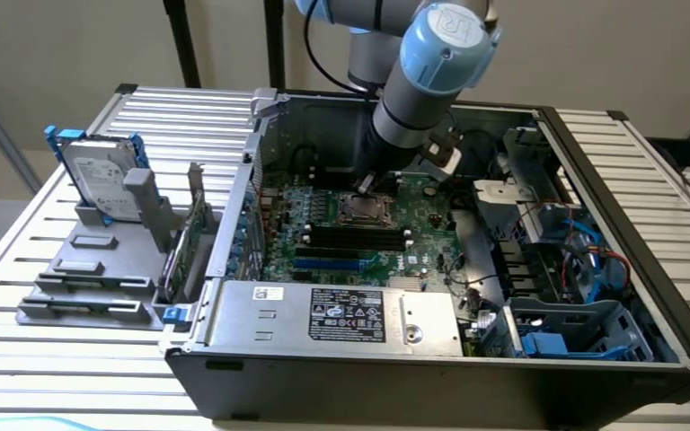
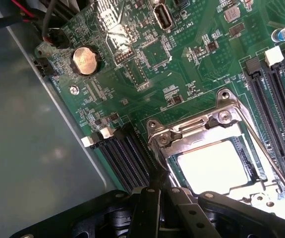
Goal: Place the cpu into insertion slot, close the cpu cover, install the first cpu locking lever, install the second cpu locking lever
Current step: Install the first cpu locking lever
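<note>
The cpu [image 2: 211, 166] lies flat in the insertion slot [image 1: 362, 212], its pale metal top showing through the window of the cpu cover [image 2: 201, 131]. The cover is folded down over it. One thin locking lever [image 2: 263, 148] runs along the far side of the socket. A second thin lever [image 2: 157, 161] runs along the near side, down to the tips of my gripper [image 2: 157, 191]. The gripper is shut, with its black fingers together right at that lever. In the exterior view the gripper [image 1: 367, 184] hangs just above the socket inside the open computer case.
Long black memory slots [image 2: 127, 158] flank the socket on both sides. A coin battery [image 2: 85, 60] sits on the green board. A power supply [image 1: 333, 314] fills the case front, blue cables and drive cages [image 1: 573, 332] the exterior view's right, and a hard drive [image 1: 100, 180] stands outside on the left.
</note>
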Robot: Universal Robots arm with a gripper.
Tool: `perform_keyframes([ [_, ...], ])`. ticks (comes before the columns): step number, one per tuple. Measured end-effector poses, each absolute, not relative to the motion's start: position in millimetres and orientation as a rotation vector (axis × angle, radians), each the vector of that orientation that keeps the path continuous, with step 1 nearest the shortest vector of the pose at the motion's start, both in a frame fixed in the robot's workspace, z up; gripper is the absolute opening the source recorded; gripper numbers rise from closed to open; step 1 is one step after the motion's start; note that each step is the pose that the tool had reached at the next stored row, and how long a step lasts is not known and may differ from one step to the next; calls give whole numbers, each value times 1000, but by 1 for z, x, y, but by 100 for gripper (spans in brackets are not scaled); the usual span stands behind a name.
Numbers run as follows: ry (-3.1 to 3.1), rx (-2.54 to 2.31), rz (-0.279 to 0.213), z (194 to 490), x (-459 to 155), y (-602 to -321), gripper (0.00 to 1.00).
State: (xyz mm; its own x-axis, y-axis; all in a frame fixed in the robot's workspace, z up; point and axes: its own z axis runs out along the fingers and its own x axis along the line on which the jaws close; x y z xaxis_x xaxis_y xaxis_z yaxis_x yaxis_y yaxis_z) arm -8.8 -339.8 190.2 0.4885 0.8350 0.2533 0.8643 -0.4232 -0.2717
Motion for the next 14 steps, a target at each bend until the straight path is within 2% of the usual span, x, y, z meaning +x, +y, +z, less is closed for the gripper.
perform_keyframes([
  [14,-1413,-2358,-126,188,-7,-340,11],
])
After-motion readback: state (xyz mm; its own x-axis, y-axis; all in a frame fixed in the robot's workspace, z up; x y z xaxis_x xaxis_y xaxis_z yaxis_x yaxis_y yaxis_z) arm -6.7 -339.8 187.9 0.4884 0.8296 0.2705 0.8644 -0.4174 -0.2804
